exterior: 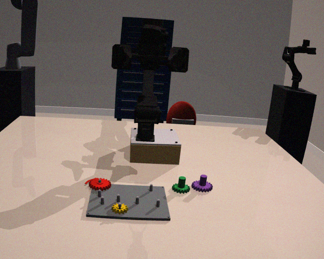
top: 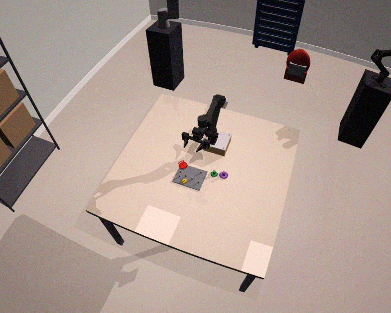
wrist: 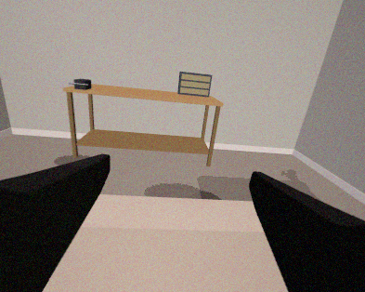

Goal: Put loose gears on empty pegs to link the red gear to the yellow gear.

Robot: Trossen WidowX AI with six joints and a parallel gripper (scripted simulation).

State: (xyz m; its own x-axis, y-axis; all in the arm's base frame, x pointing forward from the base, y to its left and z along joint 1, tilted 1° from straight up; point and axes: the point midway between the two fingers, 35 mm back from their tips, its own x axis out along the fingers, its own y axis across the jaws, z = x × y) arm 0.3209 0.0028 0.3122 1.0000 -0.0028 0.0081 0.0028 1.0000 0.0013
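The grey board (top: pixel 190 170) (exterior: pixel 131 191) lies on the table with several empty pegs standing up. The red gear (top: pixel 183 165) (exterior: pixel 100 184) sits on a peg at the board's back-left corner in the exterior view. The yellow gear (top: pixel 184 181) (exterior: pixel 119 208) sits on a peg near the front edge. A green gear (top: pixel 214 173) (exterior: pixel 180 187) and a larger purple gear (top: pixel 223 175) (exterior: pixel 202 185), each with an upright handle, stand side by side on the table right of the board. My gripper (top: pixel 191 149) (exterior: pixel 150 58) (wrist: pixel 180 168) is open and empty, raised high behind the board.
The arm's base stands on a box with a pale top (top: pixel 222 140) (exterior: pixel 166 136) behind the board. A red arrow (exterior: pixel 86 181) lies beside the red gear. The wrist view shows the table's edge and a wooden bench (wrist: pixel 150 93) by the far wall.
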